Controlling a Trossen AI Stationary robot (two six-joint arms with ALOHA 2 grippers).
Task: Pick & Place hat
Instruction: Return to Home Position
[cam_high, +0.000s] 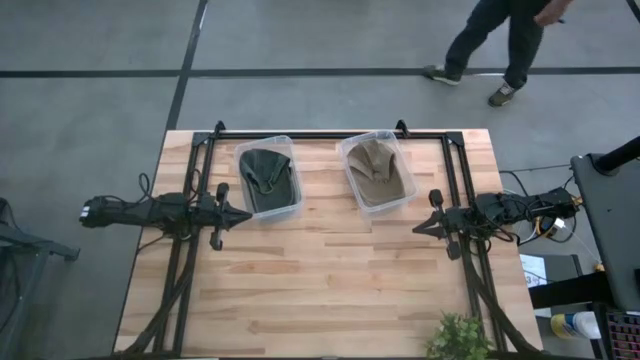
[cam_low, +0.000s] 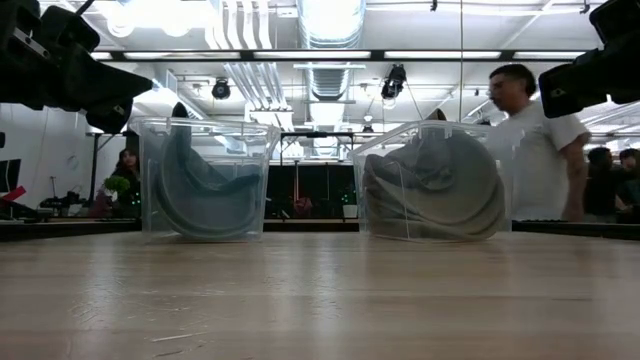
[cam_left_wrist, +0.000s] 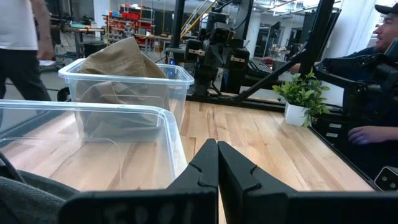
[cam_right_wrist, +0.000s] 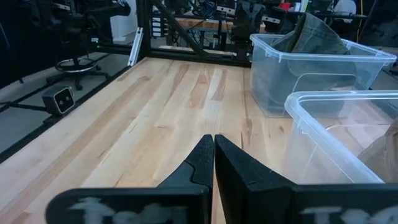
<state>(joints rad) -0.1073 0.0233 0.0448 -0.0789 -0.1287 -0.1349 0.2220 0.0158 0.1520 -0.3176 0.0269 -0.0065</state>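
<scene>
A dark green hat (cam_high: 264, 175) lies inside the left clear plastic bin (cam_high: 290, 199), its crown against the bin's wall (cam_low: 205, 200). A tan hat (cam_high: 374, 168) rests in the right clear bin (cam_high: 404, 196), also seen as the tan hat (cam_left_wrist: 118, 62) in the left wrist view. My left gripper (cam_high: 243, 214) hovers shut just left of the green hat's bin; its fingers (cam_left_wrist: 217, 165) meet. My right gripper (cam_high: 420, 229) hovers shut to the right of the tan hat's bin, fingers (cam_right_wrist: 214, 158) together. Neither touches anything.
Bare wooden tabletop (cam_high: 330, 280) spreads over the near half. A small potted plant (cam_high: 458, 337) stands at the near right corner. Black frame rails (cam_high: 330, 134) line the far edge and sides. A person (cam_high: 495, 40) walks beyond the far edge.
</scene>
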